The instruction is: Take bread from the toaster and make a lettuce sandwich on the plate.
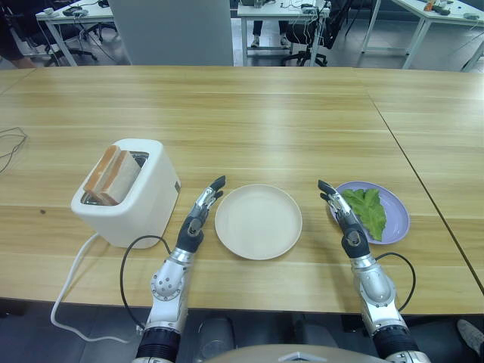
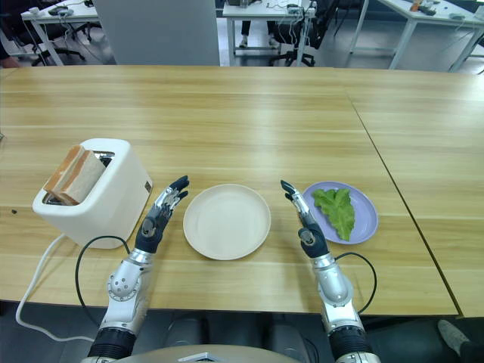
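Here, starting at the left hand (image 1: 200,215): fingers stretched out straight, loose, holding nothing. Same for the right hand (image 1: 340,215): fingers straight, nothing in them. The right hand's fingertips don't touch the rim of the round purple plate (image 1: 399,204); they hang well above the table. Hard to see: the lower part of the brown-crusted slices of bread (image 1: 113,175), sunk down in the slots of the boxy white toaster (image 1: 147,208), with only the tops poking out. Thin white cord (image 1: 72,274) from the toaster's low front corner, down over the near table edge.

Between the two hands, the round cream plate (image 1: 259,221), bare, just beside the left hand's fingers and a bit apart from the right hand. Toaster just left of the left hand, near but not touching. Bread up and to the left of that hand. Green leaf of lettuce (image 1: 367,210) flat on the purple plate, just right of the right hand.

Lots of open room on the long wooden table (image 1: 265,113) behind the plates and toaster. Both plates and the toaster close to the front edge.
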Controlling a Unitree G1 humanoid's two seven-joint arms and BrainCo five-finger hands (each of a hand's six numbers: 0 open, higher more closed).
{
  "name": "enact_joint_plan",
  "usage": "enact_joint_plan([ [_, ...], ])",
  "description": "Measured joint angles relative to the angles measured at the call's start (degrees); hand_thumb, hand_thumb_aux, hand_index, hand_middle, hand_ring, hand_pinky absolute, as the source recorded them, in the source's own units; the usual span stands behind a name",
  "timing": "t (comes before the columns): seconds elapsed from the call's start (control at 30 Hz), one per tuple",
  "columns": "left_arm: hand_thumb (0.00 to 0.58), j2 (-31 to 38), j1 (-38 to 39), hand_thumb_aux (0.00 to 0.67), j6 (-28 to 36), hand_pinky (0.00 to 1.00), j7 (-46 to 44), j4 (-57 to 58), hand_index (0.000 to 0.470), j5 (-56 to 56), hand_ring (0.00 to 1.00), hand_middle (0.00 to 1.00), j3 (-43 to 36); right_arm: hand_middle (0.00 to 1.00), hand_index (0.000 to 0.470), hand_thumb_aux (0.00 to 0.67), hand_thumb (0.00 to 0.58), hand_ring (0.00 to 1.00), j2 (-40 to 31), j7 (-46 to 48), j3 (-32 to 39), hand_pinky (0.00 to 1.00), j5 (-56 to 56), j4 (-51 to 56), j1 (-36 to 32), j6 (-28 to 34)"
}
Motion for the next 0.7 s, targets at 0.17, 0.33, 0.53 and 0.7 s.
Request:
enact_joint_plan([
  [0.17, 0.0, 0.0, 0.0, 0.0, 0.0, 0.0, 0.0, 0.0, 0.0, 0.0, 0.0, 0.0, 0.0, 0.0, 0.0, 0.0, 0.0, 0.0, 0.0, 0.0, 0.0, 0.0, 0.0, 0.0, 0.0, -0.4],
  [0.33, 0.0, 0.0, 0.0, 0.0, 0.0, 0.0, 0.0, 0.0, 0.0, 0.0, 0.0, 0.0, 0.0, 0.0, 0.0, 0.0, 0.0, 0.0, 0.0, 0.0, 0.0, 0.0, 0.0, 0.3, -0.3, -0.6],
  [0.53, 0.0, -0.2, 0.6, 0.0, 1.5, 0.0, 1.4, -2.4, 0.0, 0.1, 0.0, 0.0, 0.2, 0.0, 0.0, 0.0, 0.0, 0.0, 0.1, -0.3, -0.1, 0.0, 0.0, 0.5, -0.6, -1.0],
  [0.7, 0.0, 2.5, 2.6, 0.0, 14.1, 0.0, 6.0, -26.4, 0.0, 5.8, 0.0, 0.0, 2.7, 0.0, 0.0, 0.0, 0.0, 0.0, 0.1, -0.8, -0.5, 0.0, 0.3, 1.6, -1.4, -1.0],
])
